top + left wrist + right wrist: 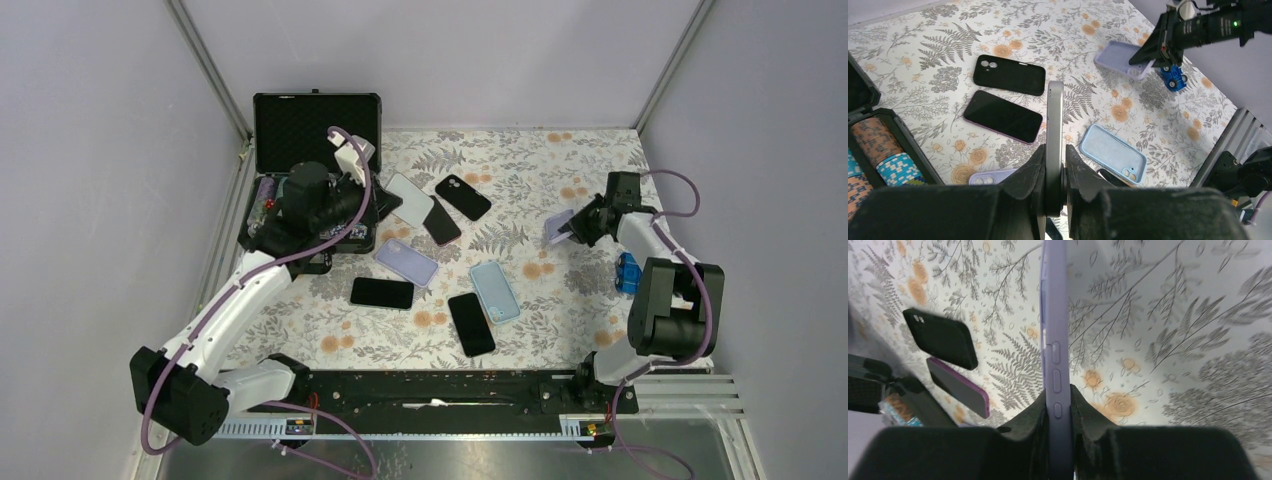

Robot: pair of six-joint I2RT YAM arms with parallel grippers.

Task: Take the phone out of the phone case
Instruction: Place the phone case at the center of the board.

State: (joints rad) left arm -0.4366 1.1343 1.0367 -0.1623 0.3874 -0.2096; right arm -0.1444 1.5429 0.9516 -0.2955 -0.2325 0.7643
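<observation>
Left wrist view: the left gripper (1054,154) is clamped narrowly on a silver phone (1054,112), which stands on edge between the fingers and juts out past their tips.
Right wrist view: the right gripper (1058,396) pinches a lavender phone case (1054,315) edge-on, with its side buttons facing the lens. It looks empty, though this angle shows only the rim.
Past the left fingertips, to their left: a black case (1009,75), and nearer, a dark phone (1003,116) with a purple rim. Both lie flat on the floral tablecloth (948,45).
Right of the left fingers: a light-blue case (1113,153) lies flat.
Just left of the left fingers: a second lavender case (990,176), partly hidden by the finger.
Far left of the left fingers: a box of poker chips (878,145).
Beside the right fingers: a blue toy car (1173,77).
In the way: the upright phone splits the left wrist view, blocking the cloth behind it.
Top external view: the two grippers are well apart.
</observation>
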